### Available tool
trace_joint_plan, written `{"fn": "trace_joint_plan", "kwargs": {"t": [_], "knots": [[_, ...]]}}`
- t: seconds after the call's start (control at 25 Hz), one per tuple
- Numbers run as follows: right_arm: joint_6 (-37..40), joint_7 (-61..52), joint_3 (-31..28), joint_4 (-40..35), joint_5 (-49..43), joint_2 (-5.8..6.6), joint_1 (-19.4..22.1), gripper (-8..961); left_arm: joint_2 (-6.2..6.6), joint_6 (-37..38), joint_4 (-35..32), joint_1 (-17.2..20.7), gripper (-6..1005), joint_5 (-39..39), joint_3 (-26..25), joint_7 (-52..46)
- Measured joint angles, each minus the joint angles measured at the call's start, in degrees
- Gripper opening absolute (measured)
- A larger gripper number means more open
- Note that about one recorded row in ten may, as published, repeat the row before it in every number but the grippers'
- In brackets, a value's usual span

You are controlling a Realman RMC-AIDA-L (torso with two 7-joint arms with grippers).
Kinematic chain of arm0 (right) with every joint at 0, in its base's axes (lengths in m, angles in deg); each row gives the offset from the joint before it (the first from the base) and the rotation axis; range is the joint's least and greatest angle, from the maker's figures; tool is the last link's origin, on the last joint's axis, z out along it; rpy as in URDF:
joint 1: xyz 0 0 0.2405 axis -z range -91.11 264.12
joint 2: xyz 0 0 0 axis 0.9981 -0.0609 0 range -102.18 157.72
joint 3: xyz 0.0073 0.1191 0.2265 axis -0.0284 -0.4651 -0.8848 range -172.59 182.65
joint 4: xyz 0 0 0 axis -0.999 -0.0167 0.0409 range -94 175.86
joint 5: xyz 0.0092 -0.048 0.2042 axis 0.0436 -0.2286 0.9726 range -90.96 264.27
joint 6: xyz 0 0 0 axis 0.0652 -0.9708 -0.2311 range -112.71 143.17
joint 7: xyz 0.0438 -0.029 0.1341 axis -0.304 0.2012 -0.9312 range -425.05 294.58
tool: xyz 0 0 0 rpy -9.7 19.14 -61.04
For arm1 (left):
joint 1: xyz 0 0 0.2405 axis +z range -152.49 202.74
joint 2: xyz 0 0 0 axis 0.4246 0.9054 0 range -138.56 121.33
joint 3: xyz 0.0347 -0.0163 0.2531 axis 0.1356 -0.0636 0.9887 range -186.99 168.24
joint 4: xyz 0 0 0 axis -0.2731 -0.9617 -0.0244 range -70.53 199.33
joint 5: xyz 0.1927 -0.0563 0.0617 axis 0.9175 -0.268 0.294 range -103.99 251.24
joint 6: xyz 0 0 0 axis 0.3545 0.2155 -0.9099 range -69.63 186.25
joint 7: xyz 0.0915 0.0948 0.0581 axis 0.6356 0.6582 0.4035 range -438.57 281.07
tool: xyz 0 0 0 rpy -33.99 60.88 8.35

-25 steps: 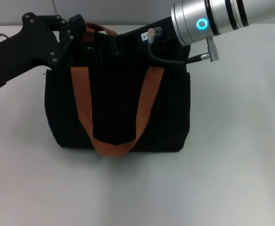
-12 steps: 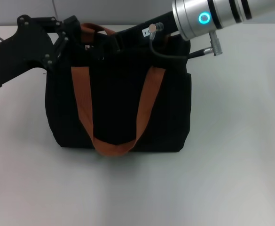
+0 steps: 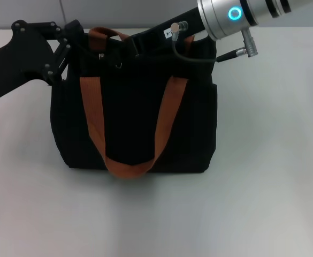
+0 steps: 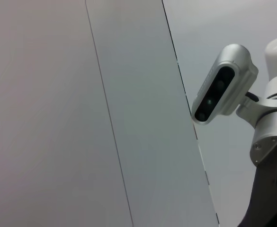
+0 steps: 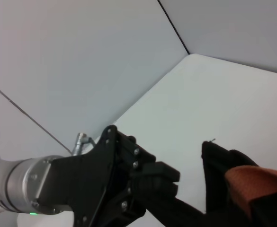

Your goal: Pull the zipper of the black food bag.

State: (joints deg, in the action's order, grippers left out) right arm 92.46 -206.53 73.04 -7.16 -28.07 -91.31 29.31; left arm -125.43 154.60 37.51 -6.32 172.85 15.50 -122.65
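Note:
The black food bag (image 3: 129,118) stands upright on the table, its orange-brown straps (image 3: 92,112) hanging down the front. My left gripper (image 3: 73,35) is at the bag's top left corner. In the right wrist view, the left gripper (image 5: 164,182) looks shut on a strip of black fabric running to the bag (image 5: 218,161). My right gripper (image 3: 137,48) reaches from the upper right onto the bag's top edge, black against black fabric. A small silver bit (image 3: 100,55) shows on the top edge; I cannot tell whether it is the zipper pull.
The bag sits on a white table (image 3: 263,187) with open surface in front and to the right. A grey wall stands behind. The left wrist view shows only wall panels and my right arm with its wrist camera (image 4: 221,85).
My left gripper has moved left. My right arm has shifted up and to the right.

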Motion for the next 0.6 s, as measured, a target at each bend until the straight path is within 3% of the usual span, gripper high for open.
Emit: {"fn": "trace_joint_plan", "kwargs": {"t": [0.6], "knots": [[0.45, -7.8, 0.26, -4.64, -12.49, -0.02, -1.53, 20, 0.03, -0.12, 0.0, 0.42, 27, -0.57, 0.01, 0.13]]}}
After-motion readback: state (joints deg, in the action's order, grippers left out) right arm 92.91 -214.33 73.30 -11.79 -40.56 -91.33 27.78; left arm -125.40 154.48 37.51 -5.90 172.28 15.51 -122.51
